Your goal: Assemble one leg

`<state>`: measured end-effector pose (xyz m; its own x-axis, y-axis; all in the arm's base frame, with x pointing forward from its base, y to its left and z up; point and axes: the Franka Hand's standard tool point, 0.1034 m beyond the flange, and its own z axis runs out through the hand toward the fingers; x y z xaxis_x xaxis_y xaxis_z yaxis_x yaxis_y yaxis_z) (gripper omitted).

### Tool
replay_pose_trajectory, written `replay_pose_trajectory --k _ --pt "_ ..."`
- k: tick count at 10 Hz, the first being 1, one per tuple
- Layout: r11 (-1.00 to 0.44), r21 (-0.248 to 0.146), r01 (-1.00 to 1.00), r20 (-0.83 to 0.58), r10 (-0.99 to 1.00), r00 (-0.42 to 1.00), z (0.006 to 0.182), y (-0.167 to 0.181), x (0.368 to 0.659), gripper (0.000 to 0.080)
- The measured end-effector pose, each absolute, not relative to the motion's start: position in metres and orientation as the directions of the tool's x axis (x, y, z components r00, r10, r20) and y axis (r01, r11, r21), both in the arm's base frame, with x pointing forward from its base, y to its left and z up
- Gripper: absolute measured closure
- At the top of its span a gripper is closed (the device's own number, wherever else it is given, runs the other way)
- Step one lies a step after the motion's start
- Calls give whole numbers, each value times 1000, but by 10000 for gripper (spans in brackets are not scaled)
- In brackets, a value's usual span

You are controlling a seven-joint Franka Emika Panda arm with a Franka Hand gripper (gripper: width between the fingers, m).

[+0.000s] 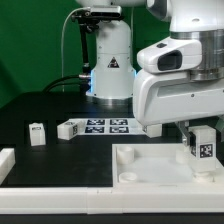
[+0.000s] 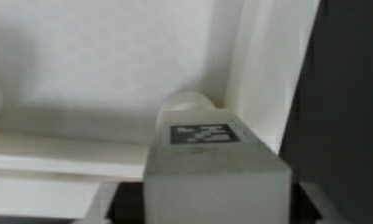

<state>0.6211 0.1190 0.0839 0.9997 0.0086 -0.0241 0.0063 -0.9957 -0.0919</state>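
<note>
Nearest the exterior camera lies a wide white panel [image 1: 150,168], its right edge cut off by the frame. Over the panel's corner on the exterior view's right stands the leg [image 1: 203,146], a stubby white post. Its long axis runs up and down and its square black-and-white tag faces the camera. The gripper [image 1: 203,135] comes straight down onto it from above. The fingers are closed narrowly on the leg's sides, though the bulky white wrist housing hides most of them. Whether the leg's lower end touches the panel cannot be told from this view.

The wrist view looks along the leg [image 2: 209,165], which fills the foreground. Its tag is blurred and its far end rounded against the pale panel [image 2: 94,70]. Dark slivers on either side of the leg near the gripper [image 2: 209,198] are too blurred to read. A strip of black table [image 2: 352,100] shows past the panel's edge.

Farther back on the table [image 1: 30,105], toward the exterior view's left, sit two more small tagged posts [image 1: 37,133] [image 1: 68,129], well apart from the held one. Just beside the second lies the marker board [image 1: 108,126]. A white piece [image 1: 5,160] is cut off at the exterior view's left edge. Behind everything rises the arm's base [image 1: 110,65].
</note>
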Motion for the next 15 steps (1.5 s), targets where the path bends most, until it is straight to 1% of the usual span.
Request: replay_pose_trajectory --k 1,2,3,4,5,7,8,9,11,12,13,14,15 --pt "-993 -92 -71 -26 -68 997 84 119 622 506" --pt "-960 -92 -265 -26 -264 964 83 120 621 506" --pt "-906 -88 -414 -29 -413 910 82 121 619 506" --pt "-853 -85 -515 -32 -514 857 81 122 618 506" --pt "-751 -77 -656 -46 -655 755 81 124 618 506" --pt "-610 -67 -790 -61 -788 613 80 126 619 506" --pt "-497 -62 -866 -77 -862 500 80 127 620 506" --pt "-433 -60 -899 -88 -895 437 80 127 621 506" --pt "-486 -65 -871 -85 -867 490 80 127 620 506" --pt "-504 -66 -861 -84 -857 508 80 128 620 391" --pt "-547 -70 -834 -80 -831 551 80 130 620 256" --pt "-675 -78 -733 -64 -731 680 80 132 619 256" --pt "-788 -82 -610 -46 -608 793 80 133 619 172"
